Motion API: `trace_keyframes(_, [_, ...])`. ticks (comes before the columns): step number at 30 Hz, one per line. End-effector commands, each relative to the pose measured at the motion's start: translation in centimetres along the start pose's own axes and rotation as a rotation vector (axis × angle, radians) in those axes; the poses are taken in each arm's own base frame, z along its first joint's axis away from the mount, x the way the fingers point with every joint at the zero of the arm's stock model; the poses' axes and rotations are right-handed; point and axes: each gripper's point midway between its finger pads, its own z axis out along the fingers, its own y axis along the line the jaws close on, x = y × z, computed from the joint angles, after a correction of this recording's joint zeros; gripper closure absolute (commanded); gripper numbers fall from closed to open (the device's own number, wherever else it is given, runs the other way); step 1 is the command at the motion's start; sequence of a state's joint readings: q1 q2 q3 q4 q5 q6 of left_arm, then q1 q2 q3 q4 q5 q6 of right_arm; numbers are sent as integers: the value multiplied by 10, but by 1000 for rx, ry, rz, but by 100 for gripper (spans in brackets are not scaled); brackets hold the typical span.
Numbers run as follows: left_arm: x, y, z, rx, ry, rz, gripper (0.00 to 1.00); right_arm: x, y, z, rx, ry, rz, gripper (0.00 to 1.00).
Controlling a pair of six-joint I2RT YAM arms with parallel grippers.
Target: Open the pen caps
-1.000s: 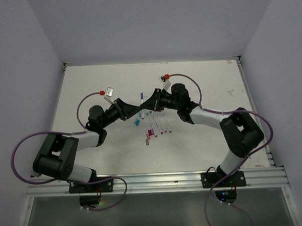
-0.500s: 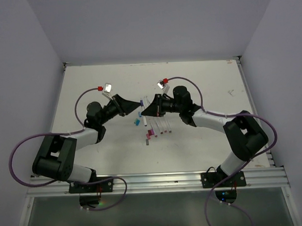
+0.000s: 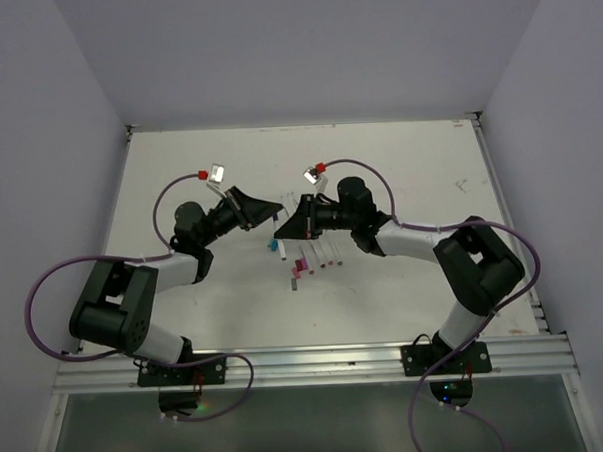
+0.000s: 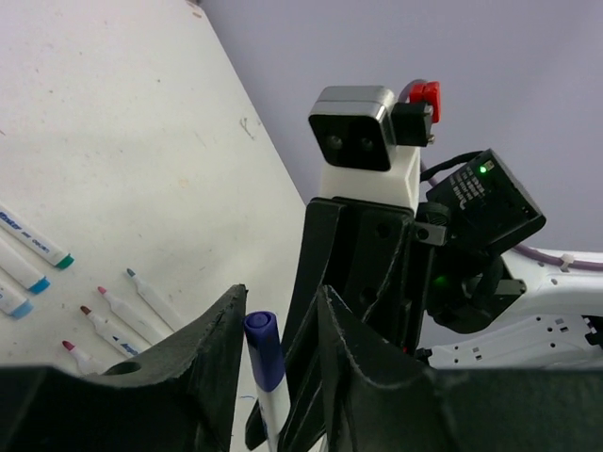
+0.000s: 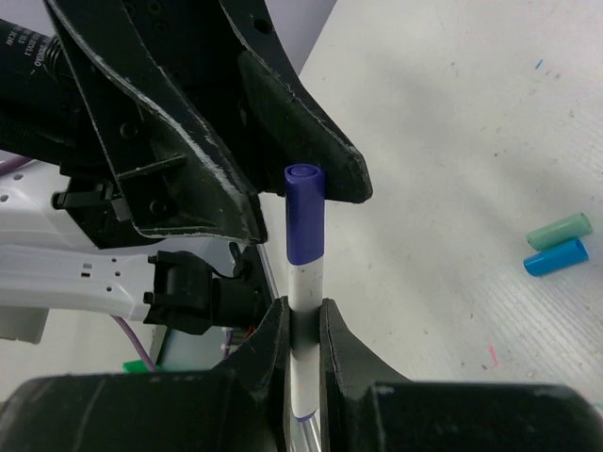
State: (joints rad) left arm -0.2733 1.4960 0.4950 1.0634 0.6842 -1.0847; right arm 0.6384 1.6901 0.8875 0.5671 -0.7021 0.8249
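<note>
Jaws of the right gripper (image 5: 301, 315) are clamped on the white pen barrel (image 5: 303, 290), as seen in the right wrist view. The barrel's long axis runs straight up the frame. Its capped end points away from these jaws toward the left gripper (image 5: 303, 202). The pen cap (image 5: 304, 231) is a short, dark blue cylinder with a flat end, fully seated on the barrel. It stands between the two black fingers (image 5: 311, 141) of the left gripper. A cyan cap (image 5: 556, 256) and a green cap (image 5: 559, 230) lie loose, side by side, on the desk (image 5: 452, 122) at right.

Left wrist view: the pen cap rises from the bottom edge with its closed end uppermost. The left jaws stand apart on either side of it. The cap sits close against one finger, with a visible gap to the other. Uncapped pens (image 4: 141, 297) lie on the desk beyond.

Top external view: both grippers meet tip to tip above the middle of the desk. The held pen is small but visible there. Loose pink caps (image 3: 301, 268) lie just near of the grippers.
</note>
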Motion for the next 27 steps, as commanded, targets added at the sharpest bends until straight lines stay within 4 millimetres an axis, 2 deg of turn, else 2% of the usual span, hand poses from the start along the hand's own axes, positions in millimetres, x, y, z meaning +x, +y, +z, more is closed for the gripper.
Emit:
trace_keyframes(1, [-16, -25, 6, 91, -22, 73, 65, -9, 17, 4, -67, -21, -37, 100])
trace_keyframes(4, [-15, -25, 5, 96, -15, 73, 76, -12, 18, 4, -63, -32, -37, 100])
trace_keyframes(8, [-12, -26, 3, 99, -10, 71, 79, -16, 20, 7, -68, -44, -29, 100])
trace_keyframes(10, [-10, -26, 1, 99, -5, 71, 83, -18, 19, 7, -67, -51, -27, 100])
trace_keyframes(11, [-10, -24, 1, 94, -2, 67, 87, -19, 19, 7, -65, -55, -20, 100])
trace_keyframes(12, [-9, -25, 1, 95, 1, 71, 98, -19, 17, 8, -60, -58, -15, 100])
trace_keyframes(16, [-7, -16, 2, 60, 5, 47, 100, -18, 12, 9, -30, -57, -4, 100])
trace_keyframes(17, [-10, -12, 1, 25, -12, 39, 100, -17, 7, 10, -7, -46, -26, 100])
trace_keyframes(18, [-26, 1, 4, -60, -88, 57, 100, -17, -1, 11, 36, -46, -36, 100])
trace_keyframes(19, [-22, 24, 0, -193, -82, 7, 100, -7, -7, 14, 106, 2, -23, 100])
trace_keyframes(20, [-34, 24, -3, -258, -129, 25, 100, -2, -14, 15, 160, 27, -103, 100])
trace_keyframes(21, [-56, 34, -3, -375, -225, 65, 100, 1, -21, 17, 227, 41, -141, 100])
trace_keyframes(22, [-51, 48, -10, -472, -217, 37, 100, 6, -28, 19, 366, 52, -179, 100])
trace_keyframes(24, [-63, 41, -13, -486, -287, 24, 100, 5, -40, 18, 502, 46, -287, 100])
trace_keyframes(25, [-73, 43, -15, -521, -333, 21, 100, 15, -43, 17, 563, 82, -308, 100])
trace_keyframes(27, [-81, 46, -16, -549, -362, 7, 100, 8, -58, 10, 684, 51, -348, 100])
